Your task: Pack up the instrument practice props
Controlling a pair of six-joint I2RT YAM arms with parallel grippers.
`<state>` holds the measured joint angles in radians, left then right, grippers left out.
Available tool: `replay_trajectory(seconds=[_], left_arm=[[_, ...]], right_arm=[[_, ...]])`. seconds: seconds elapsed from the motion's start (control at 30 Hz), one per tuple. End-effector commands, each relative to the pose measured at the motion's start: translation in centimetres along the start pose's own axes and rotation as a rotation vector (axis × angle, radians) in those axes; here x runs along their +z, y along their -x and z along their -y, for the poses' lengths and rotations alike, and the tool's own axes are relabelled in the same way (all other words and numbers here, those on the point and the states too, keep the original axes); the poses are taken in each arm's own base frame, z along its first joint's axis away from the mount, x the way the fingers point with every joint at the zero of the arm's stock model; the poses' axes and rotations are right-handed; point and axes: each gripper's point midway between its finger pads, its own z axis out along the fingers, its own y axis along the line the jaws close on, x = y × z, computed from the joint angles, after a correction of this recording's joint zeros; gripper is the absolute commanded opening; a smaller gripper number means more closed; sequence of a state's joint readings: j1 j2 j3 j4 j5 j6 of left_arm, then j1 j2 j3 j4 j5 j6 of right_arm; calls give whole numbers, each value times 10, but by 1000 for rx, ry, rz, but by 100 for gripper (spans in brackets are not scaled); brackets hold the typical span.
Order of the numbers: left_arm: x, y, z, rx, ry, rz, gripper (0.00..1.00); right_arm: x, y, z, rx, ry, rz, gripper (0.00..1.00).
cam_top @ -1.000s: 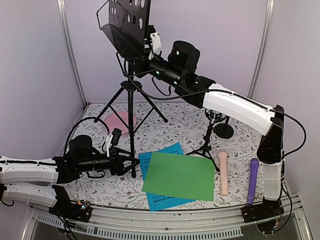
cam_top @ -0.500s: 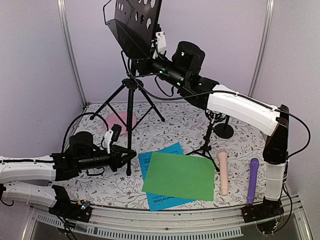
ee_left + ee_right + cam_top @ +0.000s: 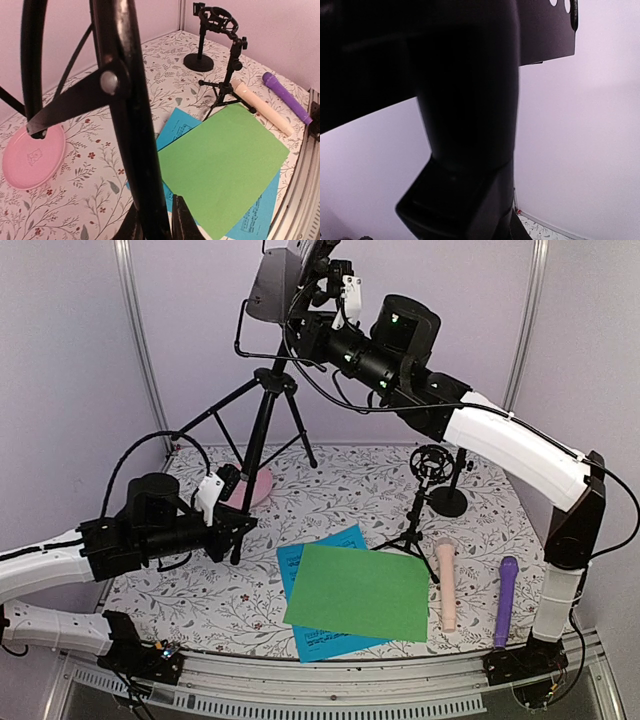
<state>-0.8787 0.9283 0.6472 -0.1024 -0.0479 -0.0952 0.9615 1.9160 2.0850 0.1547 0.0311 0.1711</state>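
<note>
**Music stand pinched at both ends, everything else resting on the table**

Nearest you, around 6 o'clock, the green sheet (image 3: pixel 360 592) lies on top of the blue sheet (image 3: pixel 318 642), covering most of it. Just beside them at 5 o'clock are the beige microphone (image 3: pixel 447 585) and, a bit further right, the purple microphone (image 3: pixel 506 600), lying side by side but not touching.

Over at 8 o'clock your left gripper (image 3: pixel 238 530) is pinching the lower end of one leg of the music stand (image 3: pixel 262 435), a finger on each side. The stand is tilted, top leaning toward 1 o'clock.

Going further back, at 2 o'clock you've got the small tripod mic support (image 3: pixel 413 530) upright, and the round-base mic support (image 3: pixel 447 503) behind it. The pink plate (image 3: pixel 258 485) sits flat at 10 o'clock, behind the stand's leg.

Farthest, at 12 o'clock and up high, your right gripper (image 3: pixel 303 332) is clamped on the stand's post just under the perforated rack (image 3: pixel 280 280). The wrist view there is mostly black.
</note>
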Motion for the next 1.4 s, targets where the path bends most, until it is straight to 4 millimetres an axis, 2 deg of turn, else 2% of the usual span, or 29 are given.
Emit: replay_trajectory(seconds=[0.0,0.1,0.17,0.3,0.43,0.57,0.7,0.8,0.97,1.07,1.23,1.37], left_arm=[[-37,31,-30,301,189,77,0],[-59,25,-42,268,248,87,0],[-69,26,-43,269,254,99,0],[-85,35,-51,286,300,87,0],[-81,37,-50,304,296,52,0],[-72,35,-47,311,274,13,0],[-66,42,-43,316,257,22,0],[-52,36,-37,325,217,24,0],[-7,-5,-35,255,150,16,0],[10,-15,-40,216,137,30,0],[42,-44,-47,231,115,-21,0],[67,-61,-36,207,31,-60,0]], right_arm=[[-16,26,6,282,-22,-18,0],[-23,22,16,308,-33,-44,0],[-28,8,25,368,-33,-74,0],[-32,-10,22,434,-2,-103,0],[-31,-25,15,443,30,-109,0],[-26,-39,22,452,0,-122,0],[-22,-56,30,454,-45,-144,0],[-20,-68,30,436,-62,-170,0],[-20,-95,35,444,-91,-231,0],[-19,-105,36,463,-102,-260,0],[-16,-109,37,467,-102,-265,0],[-11,-105,35,455,-91,-262,0]])
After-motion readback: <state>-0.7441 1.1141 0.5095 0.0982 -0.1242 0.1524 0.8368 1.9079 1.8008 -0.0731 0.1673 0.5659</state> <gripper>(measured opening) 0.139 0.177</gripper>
